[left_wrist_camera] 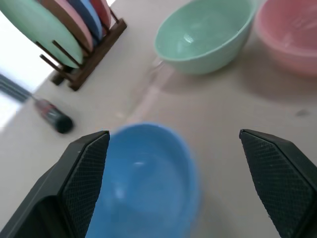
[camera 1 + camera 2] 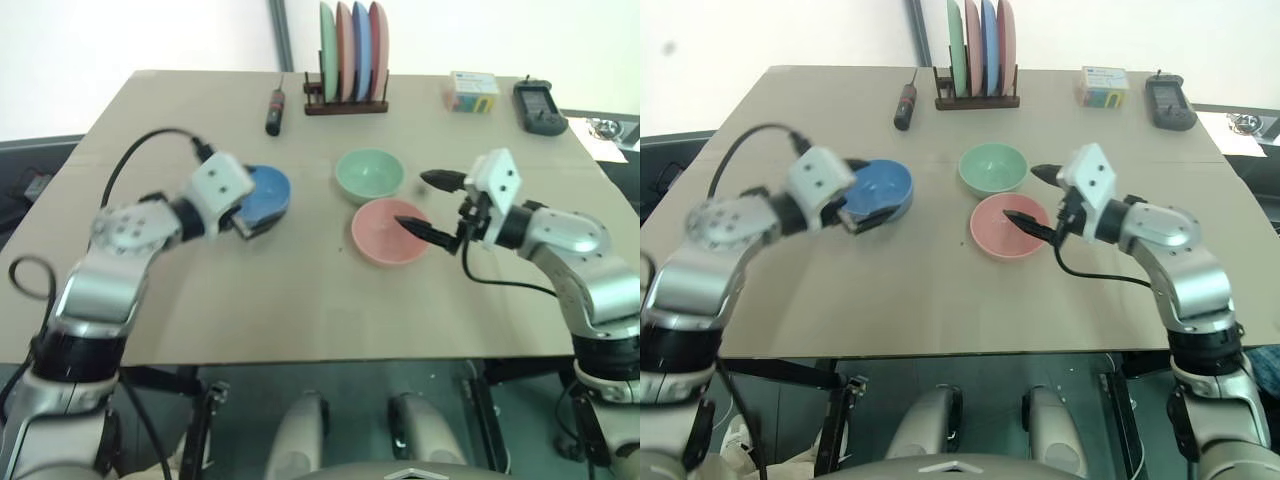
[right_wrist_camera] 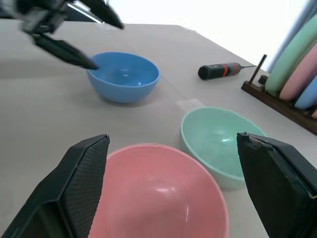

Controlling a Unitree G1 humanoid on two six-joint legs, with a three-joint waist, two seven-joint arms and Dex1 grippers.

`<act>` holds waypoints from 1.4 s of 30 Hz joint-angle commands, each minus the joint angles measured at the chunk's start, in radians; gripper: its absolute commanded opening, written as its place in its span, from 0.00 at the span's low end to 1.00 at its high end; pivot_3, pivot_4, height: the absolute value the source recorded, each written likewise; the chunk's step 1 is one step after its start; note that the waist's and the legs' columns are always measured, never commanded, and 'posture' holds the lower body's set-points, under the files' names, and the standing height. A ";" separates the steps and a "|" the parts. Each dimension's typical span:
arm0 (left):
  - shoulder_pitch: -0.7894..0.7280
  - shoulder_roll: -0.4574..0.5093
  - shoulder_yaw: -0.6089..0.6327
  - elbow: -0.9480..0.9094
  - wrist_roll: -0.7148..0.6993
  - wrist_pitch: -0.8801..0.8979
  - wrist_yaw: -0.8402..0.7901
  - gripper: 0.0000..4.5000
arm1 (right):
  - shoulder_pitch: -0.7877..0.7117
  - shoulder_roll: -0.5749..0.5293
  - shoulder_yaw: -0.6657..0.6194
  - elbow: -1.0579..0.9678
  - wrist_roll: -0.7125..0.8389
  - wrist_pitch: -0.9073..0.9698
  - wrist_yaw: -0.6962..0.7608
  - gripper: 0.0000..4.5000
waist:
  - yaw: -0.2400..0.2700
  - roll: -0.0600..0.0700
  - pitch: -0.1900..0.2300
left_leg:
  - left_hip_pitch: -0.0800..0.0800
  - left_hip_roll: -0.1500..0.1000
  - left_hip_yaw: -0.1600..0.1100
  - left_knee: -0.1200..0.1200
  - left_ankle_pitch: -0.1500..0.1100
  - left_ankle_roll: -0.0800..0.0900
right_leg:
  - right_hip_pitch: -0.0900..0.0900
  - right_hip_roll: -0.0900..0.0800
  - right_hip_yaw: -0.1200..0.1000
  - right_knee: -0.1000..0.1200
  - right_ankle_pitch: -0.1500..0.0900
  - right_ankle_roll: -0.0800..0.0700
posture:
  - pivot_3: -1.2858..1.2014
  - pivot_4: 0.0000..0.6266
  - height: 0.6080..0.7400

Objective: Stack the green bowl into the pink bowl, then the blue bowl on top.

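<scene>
Nothing is stacked yet: the right gripper [image 2: 428,205] is hovering wide open and empty over the pink bowl [image 2: 388,233], needing the green bowl [image 2: 369,175] just beyond; the left gripper [image 2: 247,213], also wide open and empty, is straddling the blue bowl [image 2: 266,192].

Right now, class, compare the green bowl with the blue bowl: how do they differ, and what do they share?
The green bowl is pale mint; the blue bowl is light blue. The green bowl sits right beside the pink bowl; the blue bowl stands apart from both. The open left gripper straddles the blue bowl, while no gripper is around the green bowl. Both are small, round, plain, empty, upright, and rest unstacked on the table.
</scene>
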 commanded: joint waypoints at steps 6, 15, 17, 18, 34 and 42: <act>-0.395 -0.191 -0.296 0.553 0.284 -0.445 -0.108 1.00 | 0.144 -0.042 -0.194 -0.251 0.122 0.068 -0.110 0.96 | -0.008 0.000 0.001 | -0.001 0.000 0.001 0.000 0.000 0.000 | -0.001 0.001 0.001 0.000 0.000 0.000 | 0.52 0.24 1.00; -0.625 -0.355 -0.395 1.034 0.456 -0.762 -0.001 1.00 | 0.393 -0.093 -0.527 -0.427 0.343 0.102 -0.127 0.96 | 0.003 -0.002 0.002 | -0.003 -0.001 -0.001 0.001 0.000 0.000 | -0.001 0.000 0.001 0.000 0.000 0.001 | 0.52 0.24 1.00; -0.651 -0.382 -0.402 1.086 0.475 -0.804 -0.001 1.00 | 0.402 -0.087 -0.547 -0.441 0.394 0.098 -0.155 0.96 | -0.001 -0.002 0.002 | -0.002 -0.001 0.000 0.001 0.000 0.000 | -0.001 0.000 0.001 0.000 0.000 0.001 | 0.52 0.24 1.00; -0.662 -0.393 -0.404 1.108 0.485 -0.821 0.006 1.00 | 0.402 -0.086 -0.549 -0.444 0.409 0.095 -0.170 0.96 | -0.002 -0.002 0.002 | -0.002 -0.001 0.000 0.001 0.000 0.000 | -0.001 0.000 0.001 0.000 0.000 0.002 | 0.52 0.24 1.00; -0.716 -0.473 -0.417 1.250 0.573 -0.884 0.052 0.53 | 0.411 -0.110 -0.468 -0.431 0.432 0.037 -0.246 1.00 | 0.001 -0.003 0.003 | -0.002 -0.001 0.000 0.001 0.000 0.000 | -0.001 0.000 0.001 0.001 -0.002 0.004 | 0.52 0.24 1.00; -0.722 -0.481 -0.393 1.249 0.563 -0.927 0.013 0.02 | 0.432 -0.119 -0.459 -0.424 0.421 0.012 -0.250 1.00 | 0.000 -0.003 0.003 | -0.002 -0.001 -0.001 0.001 0.000 0.000 | -0.001 0.001 0.001 0.001 -0.002 0.004 | 0.52 0.24 1.00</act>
